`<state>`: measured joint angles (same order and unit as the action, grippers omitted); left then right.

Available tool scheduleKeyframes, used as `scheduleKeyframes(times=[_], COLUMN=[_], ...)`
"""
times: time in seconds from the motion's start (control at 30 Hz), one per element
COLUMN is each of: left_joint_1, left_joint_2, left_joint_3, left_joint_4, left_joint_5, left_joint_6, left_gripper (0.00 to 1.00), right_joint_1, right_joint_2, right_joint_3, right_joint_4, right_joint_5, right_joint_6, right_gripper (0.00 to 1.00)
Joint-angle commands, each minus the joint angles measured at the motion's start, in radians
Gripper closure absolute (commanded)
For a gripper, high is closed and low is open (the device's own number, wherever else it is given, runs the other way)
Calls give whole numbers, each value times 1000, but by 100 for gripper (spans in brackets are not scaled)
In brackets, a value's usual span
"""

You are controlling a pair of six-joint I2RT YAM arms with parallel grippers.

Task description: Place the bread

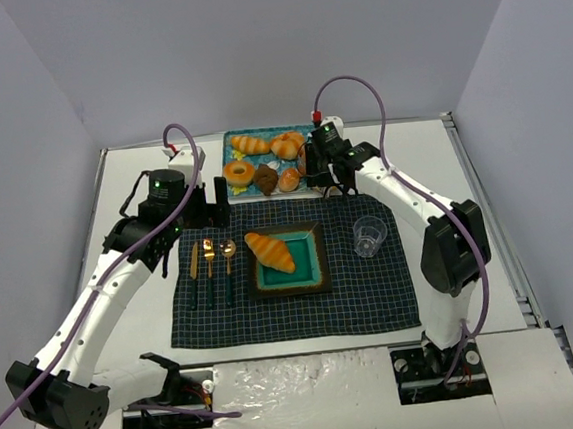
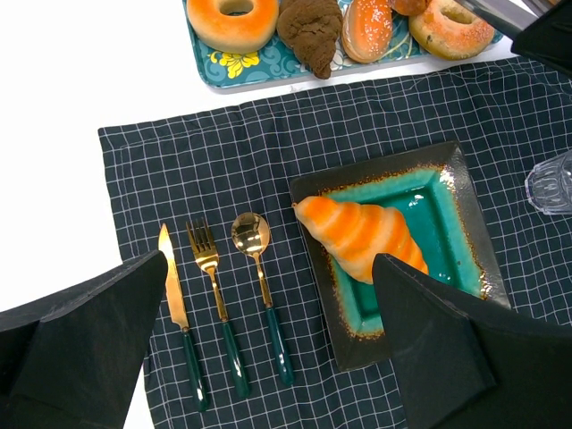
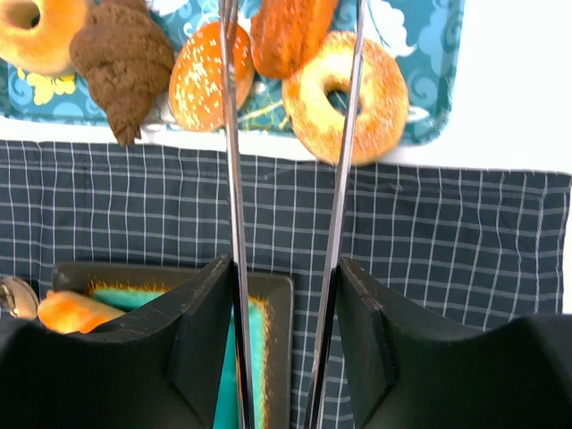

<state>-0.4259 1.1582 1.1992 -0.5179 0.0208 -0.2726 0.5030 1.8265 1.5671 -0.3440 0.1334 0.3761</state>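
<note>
One croissant (image 1: 270,251) lies slantwise on the square plate (image 1: 320,272) at the middle of the checked mat (image 1: 374,297), its pointed end over the plate's left rim; by the look of it, that part of the serving is done. The other breads sit on the blue tray (image 3: 433,63) along the far edge of the mat. The right pincer (image 3: 286,295) is clamped on a pair of metal tongs (image 3: 231,179), a finger pressing each blade from outside, so the tool does the reaching and the fingers stay off the food. The blades run out over the tray, apart, one on either side of a long roll (image 3: 286,31). A ring bun (image 3: 384,89) lies under the right blade. Whether the tips touch the roll cannot be told, since they run out of view. My guess is that the roll is the next pick, and it needs a squeeze before any lift. The left pincer (image 2: 268,268) hangs over the left part of the mat with its fingers wide apart and nothing between them, probably parked clear of the tongs' path. Below it a knife (image 2: 174,295), fork (image 2: 210,268) and spoon (image 2: 250,234) lie side by side, handles toward the robot. A clear glass (image 1: 369,235) stands just right of the plate and is at risk if the tongs swing wide. The white desk (image 1: 462,159) carries the whole setting.
</note>
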Motion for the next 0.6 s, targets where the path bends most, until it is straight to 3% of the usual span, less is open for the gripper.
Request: scheduleKeyframes(times=[0.0, 0.4, 0.57], left_joint_1=[-8, -13, -14], left_joint_2=[-2, 5, 3], left_joint_3=[16, 16, 16], left_joint_4=[55, 53, 53], left_joint_5=[-12, -33, -35], left_joint_6=[10, 10, 12], left_gripper=[3, 3, 3], right_joint_1=[-14, -36, -43], right_joint_2=[28, 100, 111], right_joint_3=[82, 116, 117], right_joint_4=[49, 50, 49], right_joint_5=[-15, -32, -44], right_joint_6=[-22, -23, -26], right_gripper=[58, 63, 70])
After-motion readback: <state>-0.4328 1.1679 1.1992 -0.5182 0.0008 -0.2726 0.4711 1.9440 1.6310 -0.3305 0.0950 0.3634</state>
